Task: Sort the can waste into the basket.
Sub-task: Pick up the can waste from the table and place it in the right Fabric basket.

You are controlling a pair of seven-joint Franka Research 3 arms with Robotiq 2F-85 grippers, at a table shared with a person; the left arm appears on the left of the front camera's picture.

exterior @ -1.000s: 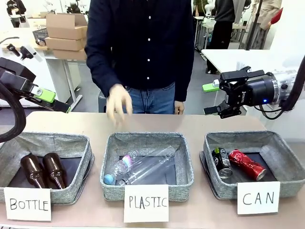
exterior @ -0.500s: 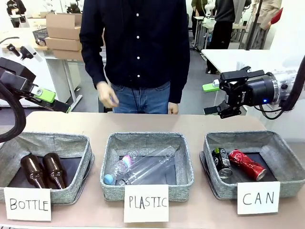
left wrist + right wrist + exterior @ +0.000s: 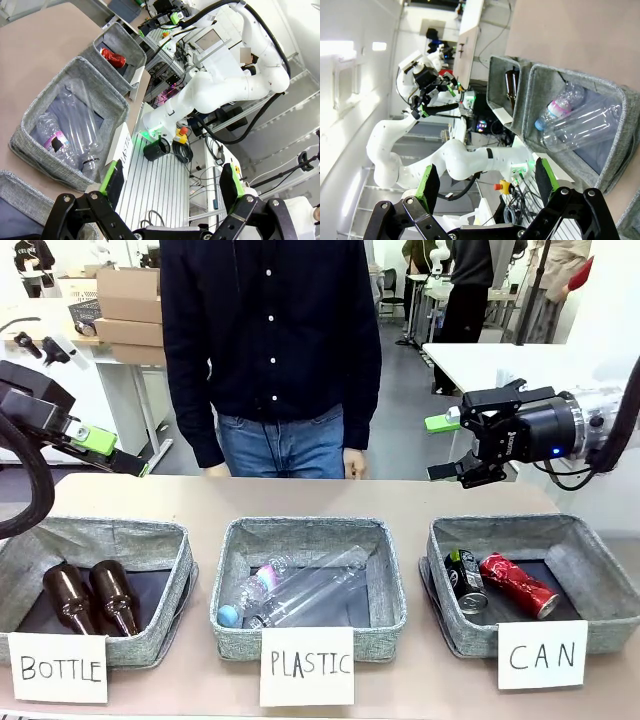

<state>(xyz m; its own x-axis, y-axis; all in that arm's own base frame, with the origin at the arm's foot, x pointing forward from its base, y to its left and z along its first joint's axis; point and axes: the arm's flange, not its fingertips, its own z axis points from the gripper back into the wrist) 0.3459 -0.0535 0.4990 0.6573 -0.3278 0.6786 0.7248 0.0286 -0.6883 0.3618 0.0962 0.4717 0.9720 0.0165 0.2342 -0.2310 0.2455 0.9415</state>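
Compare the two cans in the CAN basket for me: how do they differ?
The red can is red with white marks; the black and silver can is dark with a silver end. The red can lies slanted toward the basket's right front; the black and silver can lies left of it, pointing nearly straight toward the front wall. Both lie on their sides in the basket signed CAN, side by side.

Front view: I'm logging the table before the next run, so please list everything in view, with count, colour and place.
CAN basket: one, grey, table right.
Cans: two, red can and black-silver can, lying in the CAN basket.
PLASTIC basket: one, grey, middle.
Plastic bottles: clear, lying in the PLASTIC basket; count unclear.
BOTTLE basket: one, grey, left.
Glass bottles: two, brown, in the BOTTLE basket.
Person: one, dark shirt, far side.
Left gripper: jaws open, above table's left.
Right gripper: jaws open, above the CAN basket.
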